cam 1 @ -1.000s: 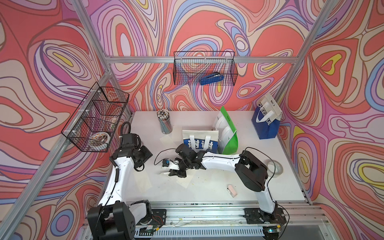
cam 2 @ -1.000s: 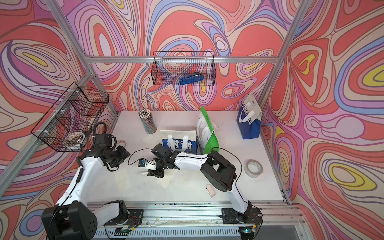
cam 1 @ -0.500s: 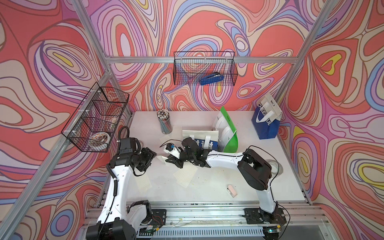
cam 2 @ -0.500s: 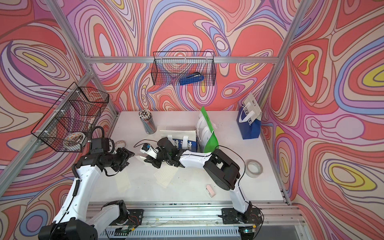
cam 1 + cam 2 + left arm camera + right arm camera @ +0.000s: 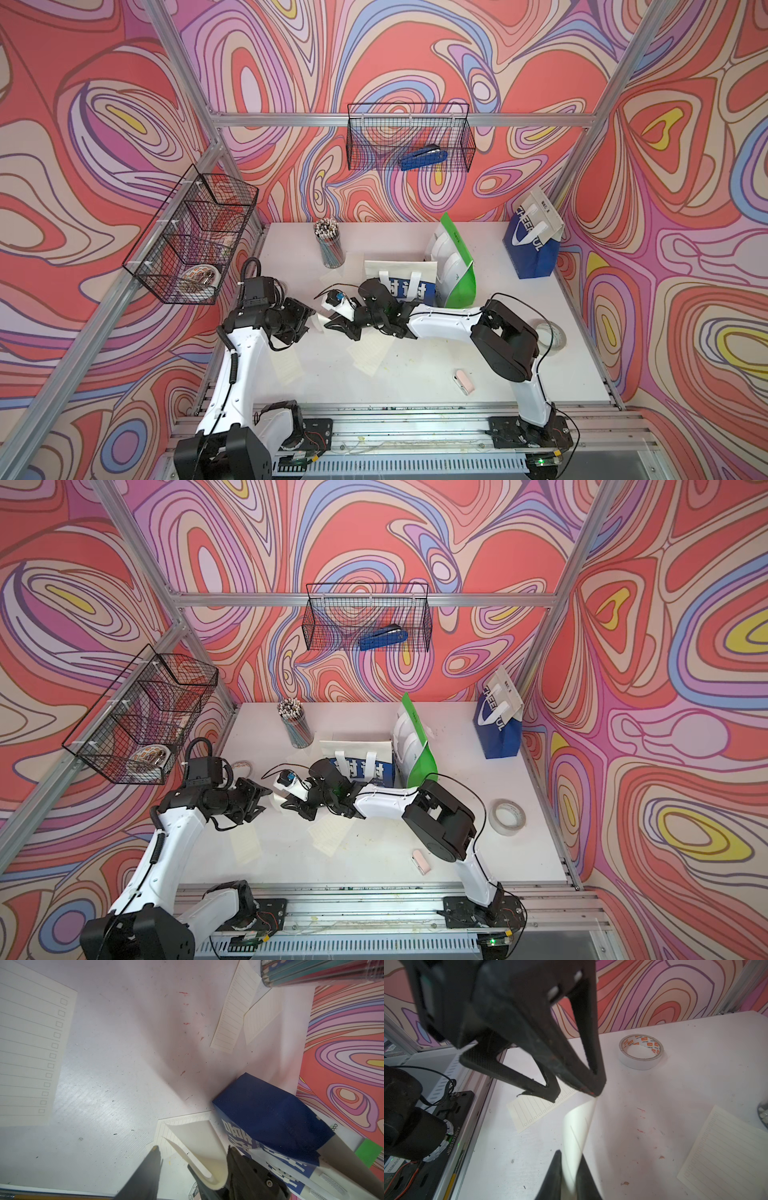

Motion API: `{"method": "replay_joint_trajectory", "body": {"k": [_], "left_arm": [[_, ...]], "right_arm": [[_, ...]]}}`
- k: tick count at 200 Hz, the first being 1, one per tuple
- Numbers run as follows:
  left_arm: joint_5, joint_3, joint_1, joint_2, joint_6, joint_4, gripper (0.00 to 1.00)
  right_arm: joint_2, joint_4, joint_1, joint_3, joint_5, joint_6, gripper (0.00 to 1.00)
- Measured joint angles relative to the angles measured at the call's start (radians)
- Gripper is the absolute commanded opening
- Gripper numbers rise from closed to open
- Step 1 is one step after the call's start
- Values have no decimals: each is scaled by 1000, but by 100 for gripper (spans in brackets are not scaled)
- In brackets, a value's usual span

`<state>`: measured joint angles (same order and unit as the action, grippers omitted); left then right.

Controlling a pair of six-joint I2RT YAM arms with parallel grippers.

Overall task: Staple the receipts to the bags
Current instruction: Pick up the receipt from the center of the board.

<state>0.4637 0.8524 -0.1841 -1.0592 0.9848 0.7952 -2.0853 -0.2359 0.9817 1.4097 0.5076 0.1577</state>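
- R gripper: I read it clamped narrow on a curled receipt, held up off the table.
- L gripper: jaws apart, straddling that receipt's free end. Paper leans on one finger; other finger is clear of it.
- Blue bag stands upright just behind R gripper, w/ green bag beside it.
- CHEERFUL bag stands well apart from both grippers, off R side.
- Spare slips lie flat below both grippers.
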Motion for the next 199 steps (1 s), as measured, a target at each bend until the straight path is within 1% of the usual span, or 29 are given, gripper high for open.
{"method": "replay_joint_trajectory", "body": {"k": [22, 35, 39, 44, 57, 71, 86, 96, 104, 121, 138, 143, 148, 151, 155, 175, 199], "left_arm": [[-4, 0, 0, 0, 16, -8, 56], [-3, -3, 0, 0, 26, -17, 55], [-3, -4, 0, 0, 30, -19, 52], [-3, -7, 0, 0, 34, -23, 46], [-1, -19, 0, -1, 44, -31, 33], [3, -34, 0, -4, 53, -41, 28], [8, -47, 0, -8, 62, -47, 19], [9, -50, 0, -13, 66, -52, 17], [10, -50, 0, -16, 67, -55, 8], [16, -50, 0, -20, 68, -66, 0], [24, -50, 0, -25, 67, -74, 1], [27, -50, 0, -28, 67, -76, 9], [31, -51, 0, -31, 67, -80, 23], [34, -52, 0, -32, 67, -82, 30], [36, -55, 0, -34, 67, -88, 34], [54, -74, 0, -38, 77, -114, 37], [76, -87, 0, -42, 90, -133, 38]], "right_arm": [[0, 0, 5, 0, 5, 8, 15], [0, 0, 6, 0, 5, 9, 15], [0, 0, 7, 0, 5, 10, 15], [0, 0, 8, 0, 5, 10, 15], [0, 0, 8, 0, 5, 10, 15], [0, 0, 8, 0, 5, 13, 15], [0, 1, 8, 0, 5, 23, 15], [0, 3, 9, 0, 3, 32, 15], [0, 3, 10, 0, 3, 37, 15], [0, 2, 13, 0, 2, 45, 15], [0, -7, 15, -5, 1, 53, 15], [1, -12, 15, -9, 0, 56, 15], [2, -15, 15, -14, -1, 60, 15], [2, -17, 15, -17, -2, 62, 15], [2, -19, 15, -21, -2, 64, 15], [4, -22, 15, -38, -3, 74, 15], [4, -23, 15, -45, -8, 86, 15]]}}
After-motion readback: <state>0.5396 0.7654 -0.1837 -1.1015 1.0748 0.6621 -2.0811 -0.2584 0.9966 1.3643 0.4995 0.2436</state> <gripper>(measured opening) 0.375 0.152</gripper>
